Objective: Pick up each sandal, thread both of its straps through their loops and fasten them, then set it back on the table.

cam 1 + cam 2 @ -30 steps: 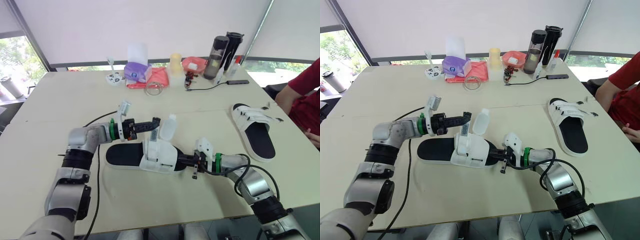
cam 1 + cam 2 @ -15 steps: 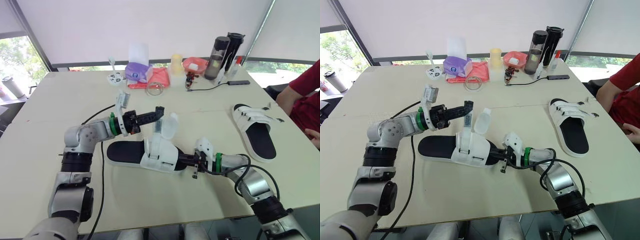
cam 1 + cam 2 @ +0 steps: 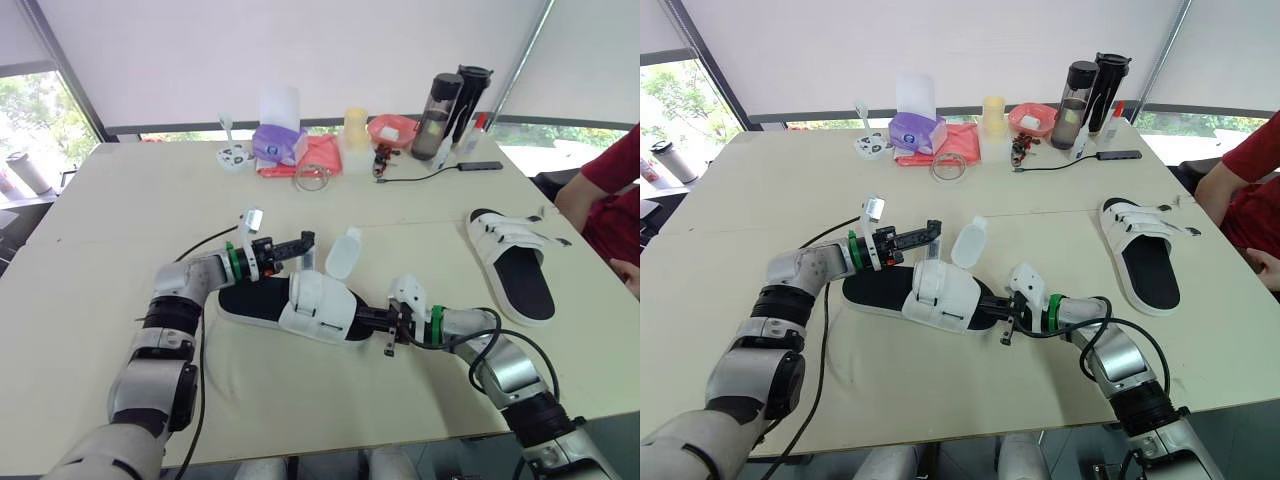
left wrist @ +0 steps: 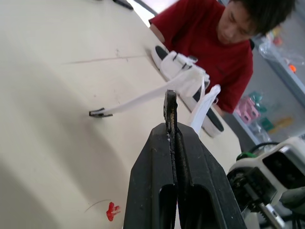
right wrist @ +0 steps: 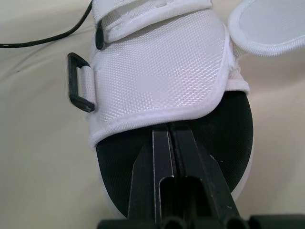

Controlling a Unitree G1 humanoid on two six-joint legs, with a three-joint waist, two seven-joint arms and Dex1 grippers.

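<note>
Left fingers [image 4: 164, 143] are shut near the strap [image 3: 309, 263], right fingers [image 5: 162, 143] clamp the sandal [image 5: 162, 71]; the strap should go flat into the loop [image 5: 81, 89] ahead.

A raised flap [image 3: 343, 252] of the sandal [image 3: 322, 308] stands just ahead of the left fingers [image 3: 288, 248]. The sandal fills the room between them and the right fingers [image 5: 161, 157], which sit over its sole [image 5: 231, 138]. Off to the right of the right fingers the bench [image 3: 430, 255] is bare up to a second sandal [image 3: 515, 262] (a person [image 3: 612, 190] is beyond it). Far forward of the left fingers, bottles [image 3: 448, 98] and a tissue box [image 3: 278, 143] crowd the edge.
</note>
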